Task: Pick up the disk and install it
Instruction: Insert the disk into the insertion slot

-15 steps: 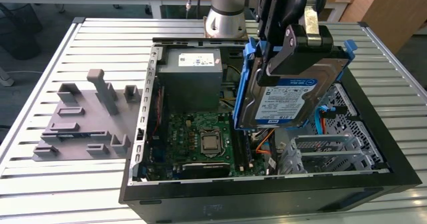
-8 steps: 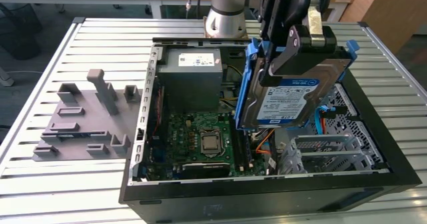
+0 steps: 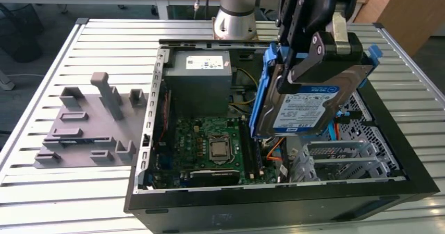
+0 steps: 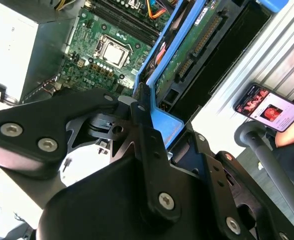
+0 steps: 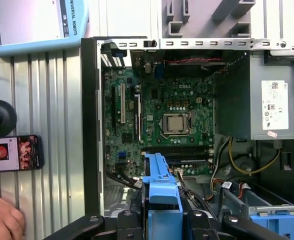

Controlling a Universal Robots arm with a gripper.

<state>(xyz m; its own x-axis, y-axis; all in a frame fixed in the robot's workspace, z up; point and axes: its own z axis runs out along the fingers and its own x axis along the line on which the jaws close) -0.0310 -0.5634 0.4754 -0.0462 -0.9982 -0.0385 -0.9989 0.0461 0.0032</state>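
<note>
- The pincer (image 3: 325, 54) is clamped on the disk (image 3: 309, 106) at its blue bracket. It holds the disk on edge, tilted, above the open computer case (image 3: 278, 195).
- Risk: the disk hangs just over the motherboard (image 3: 208, 145) and loose cables (image 3: 274, 155). A skewed descent could snag a cable or jam the bracket.
- Gripped at 1 edge only, the disk might pivot.
- The arm reaches down from above, wrist pointing into the case.

Arm (image 3: 233, 15) extended, jaws clamped on disk (image 3: 309, 106)
</note>
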